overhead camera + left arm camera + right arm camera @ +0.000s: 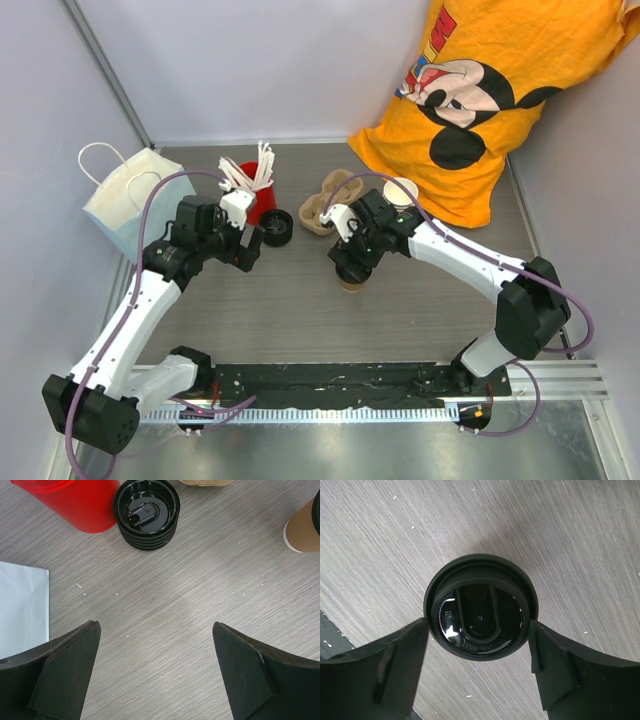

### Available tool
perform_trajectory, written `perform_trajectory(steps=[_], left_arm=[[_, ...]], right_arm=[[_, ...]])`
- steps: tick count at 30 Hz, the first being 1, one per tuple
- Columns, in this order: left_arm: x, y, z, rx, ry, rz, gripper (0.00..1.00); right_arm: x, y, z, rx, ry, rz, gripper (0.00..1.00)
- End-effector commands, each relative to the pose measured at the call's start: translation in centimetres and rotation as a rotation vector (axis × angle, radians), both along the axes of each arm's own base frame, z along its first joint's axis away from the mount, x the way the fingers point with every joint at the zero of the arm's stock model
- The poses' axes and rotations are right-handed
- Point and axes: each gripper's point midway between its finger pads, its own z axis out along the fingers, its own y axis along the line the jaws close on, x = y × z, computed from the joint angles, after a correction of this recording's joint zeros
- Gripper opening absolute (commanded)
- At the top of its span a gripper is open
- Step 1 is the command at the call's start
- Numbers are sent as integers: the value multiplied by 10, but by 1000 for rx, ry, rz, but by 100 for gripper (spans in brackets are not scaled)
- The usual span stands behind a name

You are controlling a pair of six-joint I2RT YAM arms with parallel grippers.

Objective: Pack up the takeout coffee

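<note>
At the far left a white bag sits on the table, handles up. Next to it the left claw hangs over bare wood grain, released, its fingers spread wide with nothing between them. Just beyond it stands a red cup stuffed with white sticks, and touching or just beside that, a short stack of black lids. A brown pulp tray lies a little further right, near the back.

Nearer the middle of the table stands the coffee, upright in front of the tray and apart from it, its black lid on top. The right claw is down over it, one finger at each side of the lid and right up against the rim. Whether it is grasping the lid or only resting beside it I cannot tell.

Behind the right arm stands an open cup, white inside. An orange cartoon-mouse shirt is heaped in the far right corner.
</note>
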Motion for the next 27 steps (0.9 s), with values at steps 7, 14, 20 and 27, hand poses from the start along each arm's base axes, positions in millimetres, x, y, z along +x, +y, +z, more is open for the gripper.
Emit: perform_trajectory(steps=[7, 14, 20, 27], left_arm=[[3, -2, 9, -42, -39, 2, 100], [2, -2, 10, -49, -40, -2, 100], [0, -3, 8, -61, -33, -3, 100], [-2, -1, 7, -77, -31, 0, 100]], right_arm=[[2, 0, 3, -34, -90, 140, 77], [-12, -3, 9, -62, -113, 401, 78], [-5, -2, 10, -81, -149, 560, 81], [12, 13, 27, -25, -176, 614, 85]])
